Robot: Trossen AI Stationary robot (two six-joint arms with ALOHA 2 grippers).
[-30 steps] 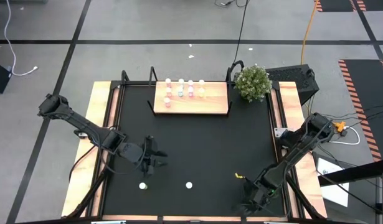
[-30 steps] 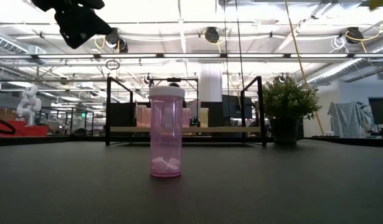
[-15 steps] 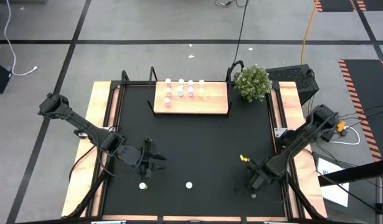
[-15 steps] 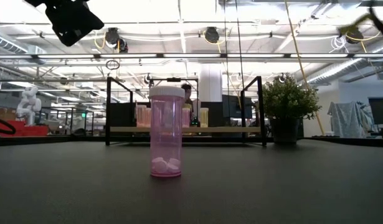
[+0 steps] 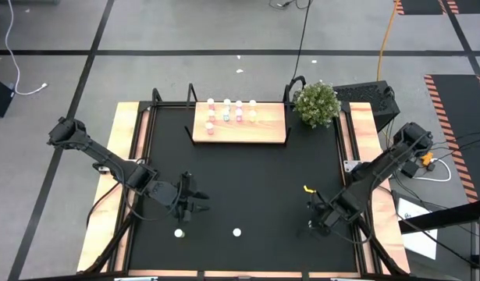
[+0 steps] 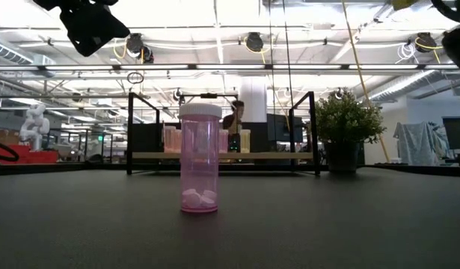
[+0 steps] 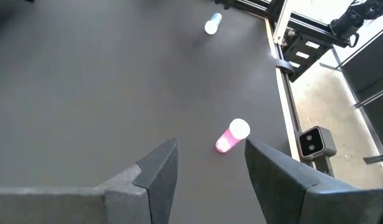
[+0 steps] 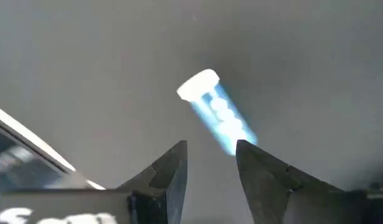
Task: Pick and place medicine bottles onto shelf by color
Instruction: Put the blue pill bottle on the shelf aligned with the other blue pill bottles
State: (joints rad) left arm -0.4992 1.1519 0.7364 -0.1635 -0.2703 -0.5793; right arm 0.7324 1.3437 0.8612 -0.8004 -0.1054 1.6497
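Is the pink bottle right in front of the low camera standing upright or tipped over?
Upright. The pink bottle stands on its base on the black mat, white cap on top, with a few white pills at its bottom.

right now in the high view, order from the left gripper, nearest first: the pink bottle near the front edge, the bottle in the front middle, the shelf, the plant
1. pink bottle, just in front of the left gripper
2. front-middle bottle, to its right
3. shelf, at the back
4. plant, back right
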